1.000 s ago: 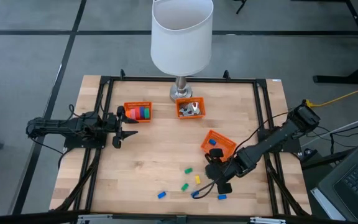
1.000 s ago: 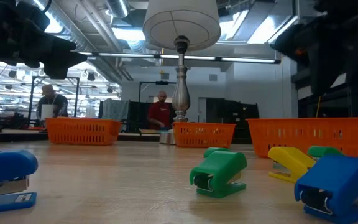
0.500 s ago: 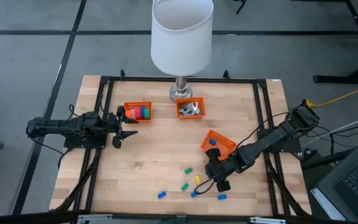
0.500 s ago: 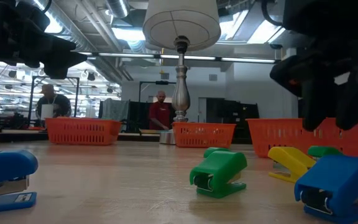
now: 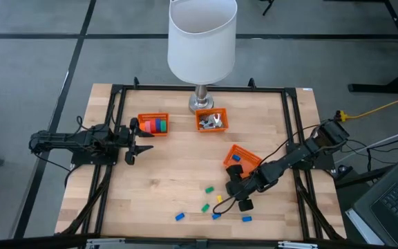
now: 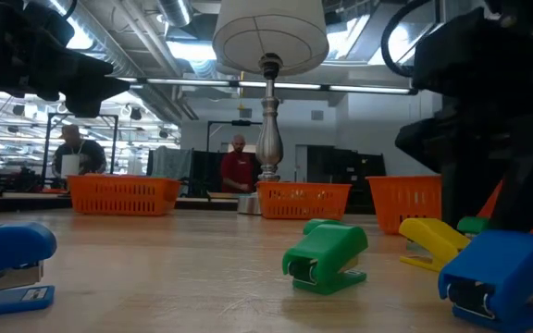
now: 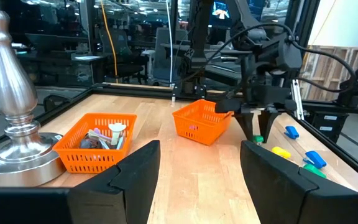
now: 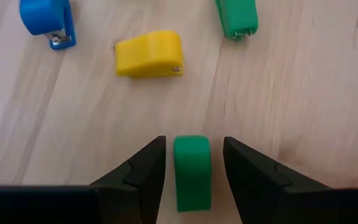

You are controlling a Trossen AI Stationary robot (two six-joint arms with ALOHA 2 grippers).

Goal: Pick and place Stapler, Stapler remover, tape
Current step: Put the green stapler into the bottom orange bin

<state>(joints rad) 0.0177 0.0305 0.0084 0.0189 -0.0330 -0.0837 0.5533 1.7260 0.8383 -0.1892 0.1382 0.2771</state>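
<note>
The green stapler [image 8: 192,171] is lying on the table [image 5: 171,173] directly between the fingers of my right gripper [image 8: 193,167], its long axis running along the gap, so the flat sides are facing the pads. There is a sliver of wood showing on each side, so I am reading the jaws as narrowly open around it, not yet touching it. A yellow stapler [image 8: 149,54], a second green one [image 8: 235,17] and a blue one [image 8: 46,18] are sitting further ahead, well apart from this one.

From above, the right gripper [image 5: 239,194] is working just below the tilted basket [image 5: 244,158], which I am taking as the drop spot, a short way back. The right arm is clearly the nearer one.

My left gripper [image 5: 135,142] is waiting partly open and empty at the table's left side, beside the basket holding the tape [image 5: 157,125].
</note>
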